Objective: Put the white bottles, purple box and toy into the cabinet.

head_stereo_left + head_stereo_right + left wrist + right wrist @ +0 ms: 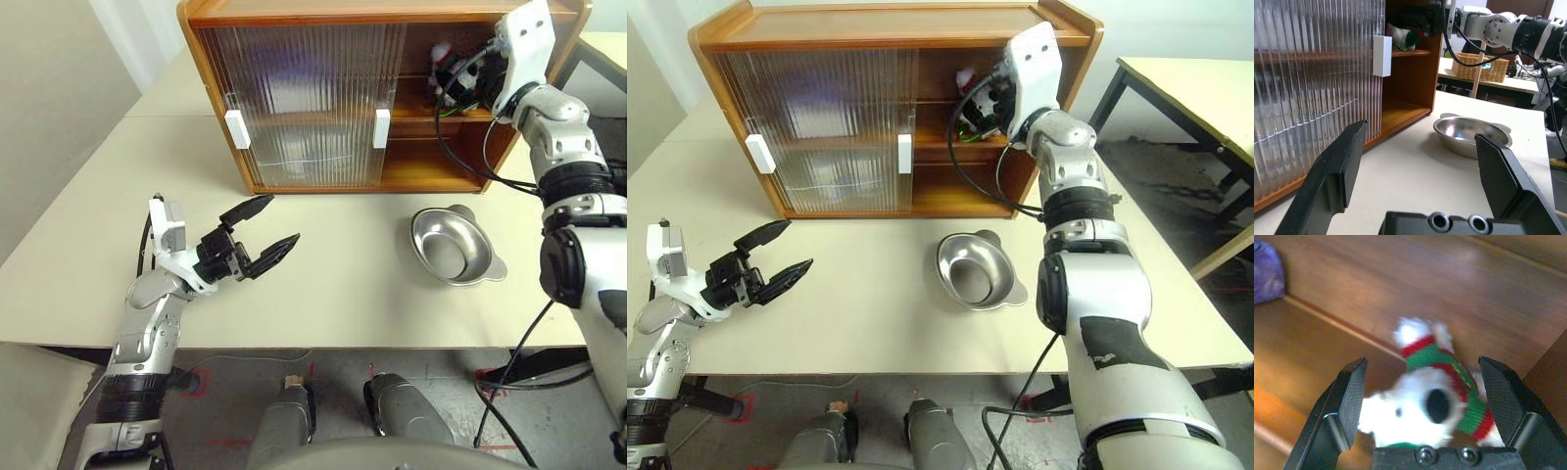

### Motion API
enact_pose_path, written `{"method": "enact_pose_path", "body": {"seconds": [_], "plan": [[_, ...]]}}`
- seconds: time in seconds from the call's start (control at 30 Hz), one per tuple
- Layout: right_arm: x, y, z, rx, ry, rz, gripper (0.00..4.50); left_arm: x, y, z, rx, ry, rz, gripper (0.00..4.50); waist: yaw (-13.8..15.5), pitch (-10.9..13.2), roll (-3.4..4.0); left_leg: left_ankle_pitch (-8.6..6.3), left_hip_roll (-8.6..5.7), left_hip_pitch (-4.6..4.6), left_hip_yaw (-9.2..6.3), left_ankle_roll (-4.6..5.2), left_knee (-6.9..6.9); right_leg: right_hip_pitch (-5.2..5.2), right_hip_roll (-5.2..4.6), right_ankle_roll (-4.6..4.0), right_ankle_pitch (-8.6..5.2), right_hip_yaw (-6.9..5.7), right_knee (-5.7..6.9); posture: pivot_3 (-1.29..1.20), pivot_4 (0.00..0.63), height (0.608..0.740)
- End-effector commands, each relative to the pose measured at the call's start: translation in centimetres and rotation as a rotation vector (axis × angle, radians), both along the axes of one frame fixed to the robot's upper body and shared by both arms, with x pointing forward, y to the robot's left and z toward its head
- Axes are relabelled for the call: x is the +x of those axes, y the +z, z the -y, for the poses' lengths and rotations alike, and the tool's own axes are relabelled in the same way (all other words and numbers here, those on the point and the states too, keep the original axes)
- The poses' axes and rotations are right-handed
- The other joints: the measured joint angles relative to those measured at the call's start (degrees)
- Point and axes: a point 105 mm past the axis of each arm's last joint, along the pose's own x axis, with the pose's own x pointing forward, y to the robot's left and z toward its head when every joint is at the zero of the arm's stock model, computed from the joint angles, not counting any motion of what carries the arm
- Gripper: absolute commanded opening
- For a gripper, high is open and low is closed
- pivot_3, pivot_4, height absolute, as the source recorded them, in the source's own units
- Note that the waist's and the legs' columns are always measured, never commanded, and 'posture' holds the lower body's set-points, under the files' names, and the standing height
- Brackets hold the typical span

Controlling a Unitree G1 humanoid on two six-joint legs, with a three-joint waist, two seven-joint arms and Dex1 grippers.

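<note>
At the lower left of the left eye view, the left gripper [263, 230] is seen above the pale table [323, 294], with its two black fingers spread wide and nothing between them. Toward the upper middle of the frame, the cabinet [294, 15] is placed on the table; its two ribbed sliding doors [304, 103] with white handles [236, 128] cover the left part, and the right part is left uncovered. Lower, to the right of centre, a steel bowl [453, 245] is set on the table, apart from the cabinet. At the upper right, the right gripper [982, 98] is reached into the uncovered part at the level of the shelf [1410, 52]. In the right wrist view, its fingers [1349, 396] are held wide apart, and the toy [1435, 396] is lying on the shelf between them; contact with the fingers cannot be told. At the upper left corner of that view, a part of the purple box [1266, 271] is seen on the same shelf.
</note>
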Motion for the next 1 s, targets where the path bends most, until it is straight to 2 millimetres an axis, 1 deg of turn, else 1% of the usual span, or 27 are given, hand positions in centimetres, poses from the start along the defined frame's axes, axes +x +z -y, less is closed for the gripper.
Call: {"method": "enact_pose_path", "body": {"seconds": [0.03, 0.17, 0.3, 0.47, 0.5, 0.57, 0.63, 0.67, 0.77, 0.8, 0.87, 0.97, 1.0], "plan": [[-0.6, -0.3, 0.9, -0.025, 0.009, -0.012, 4.47, 0.0, -0.2, 0.0, 0.004, -0.006, -0.005, 4.5, 0.02, 0.0, 0.0, 0.01, 0.0, 0.01, 0.0, 0.01, 0.01, 0.02, 0.0, 0.0, 0.0, 0.0, 0.0, -0.22, 0.054, 0.74], [-1.1, -0.1, 1.0, -0.017, 0.032, -0.008, 4.47, 0.0, -0.2, 0.1, 0.004, -0.011, -0.006, 4.5, -0.18, 0.0, 0.01, 0.03, 0.0, 0.04, 0.02, 0.04, 0.04, 0.04, 0.0, 0.03, 0.02, 0.0, 0.02, -0.22, 0.054, 0.74], [-2.3, -0.1, 0.7, -0.012, 0.12, -0.023, 4.47, -0.1, -0.2, 0.1, 0.006, -0.013, -0.006, 4.5, -0.32, 0.0, 0.0, 0.04, 0.0, 0.08, 0.04, 0.06, 0.03, 0.08, 0.0, 0.03, 0.03, 0.0, 0.04, -0.22, 0.053, 0.74], [-3.9, -1.0, 2.3, -0.053, 0.15, -0.094, 4.47, -0.2, -0.2, -0.2, 0.008, -0.007, -0.007, 4.5, -0.02, 0.0, 0.0, 0.05, 0.0, 0.1, 0.05, 0.07, 0.15, 0.18, 0.01, 0.09, -0.01, -0.01, 0.04, -0.21, 0.055, 0.74], [-4.6, -1.0, 2.4, -0.052, 0.183, -0.1, 4.47, -0.3, -0.2, -0.2, 0.008, -0.006, -0.007, 4.5, 0.07, 0.0, 0.0, 0.05, -0.01, 0.1, 0.05, 0.07, 0.17, 0.2, 0.01, 0.11, -0.02, -0.01, 0.03, -0.22, 0.057, 0.74], [-6.5, -1.1, 2.1, -0.059, 0.302, -0.113, 4.47, -0.3, -0.3, -0.3, 0.009, -0.004, -0.009, 4.5, 0.17, 0.0, 0.0, 0.05, -0.01, 0.09, 0.05, 0.07, 0.27, 0.23, 0.01, 0.14, -0.04, -0.01, 0.03, -0.22, 0.058, 0.74], [-8.7, -1.1, 1.6, 0.009, 0.452, -0.16, 4.47, -0.3, -0.4, -0.3, 0.008, -0.004, -0.011, 4.5, 0.14, 0.0, 0.0, 0.04, -0.02, 0.08, 0.1, 0.07, 0.34, 0.25, 0.01, 0.16, -0.07, 0.0, 0.04, -0.23, 0.061, 0.74], [-9.4, -1.1, 1.5, 0.036, 0.489, -0.177, 4.47, -0.3, -0.4, -0.3, 0.007, -0.005, -0.012, 4.5, 0.18, 0.0, 0.0, 0.04, -0.03, 0.08, 0.12, 0.06, 0.37, 0.27, 0.02, 0.18, -0.09, 0.0, 0.04, -0.23, 0.062, 0.74], [-10.5, -1.6, 2.2, 0.109, 0.487, -0.235, 4.47, -0.2, -0.5, -0.1, 0.005, -0.007, -0.013, 4.5, 0.08, 0.0, -0.01, 0.03, -0.06, 0.15, 0.13, 0.05, 0.48, 0.41, 0.08, 0.3, -0.17, 0.03, 0.03, -0.23, 0.067, 0.74], [-10.5, -1.8, 2.9, 0.187, 0.463, -0.266, 4.47, -0.2, -0.5, -0.1, 0.004, -0.007, -0.013, 4.5, 0.08, 0.0, -0.01, 0.02, -0.06, 0.18, 0.11, 0.04, 0.58, 0.48, 0.09, 0.65, -0.38, 0.03, 0.03, -0.23, 0.067, 0.74], [-11.3, -4.0, 4.8, 0.274, 0.408, -0.423, 4.47, -0.2, -0.5, -0.1, 0.002, -0.008, -0.015, 4.5, 0.14, 0.01, -0.02, 0.01, -0.05, 0.2, 0.07, 0.03, 0.7, 0.56, 0.09, 0.79, -0.45, 0.03, 0.04, -0.23, 0.072, 0.74], [-12.4, -7.4, 7.7, 0.318, 0.27, -0.609, 4.47, -0.2, -0.7, -0.1, 0.0, -0.007, -0.017, 4.5, 0.78, 0.01, -0.05, -0.09, -0.08, 0.2, -0.04, -0.15, 0.82, 0.68, 0.07, 0.82, -0.48, 0.04, 0.04, -0.23, 0.075, 0.74], [-13.2, -8.7, 8.7, 0.347, 0.244, -0.682, 4.47, -0.3, -0.7, -0.1, -0.001, -0.005, -0.019, 4.5, 0.82, 0.01, -0.05, -0.31, -0.1, 0.18, -0.03, -0.51, 0.83, 0.66, 0.05, 0.81, -0.47, 0.07, 0.04, -0.24, 0.076, 0.74]]}}
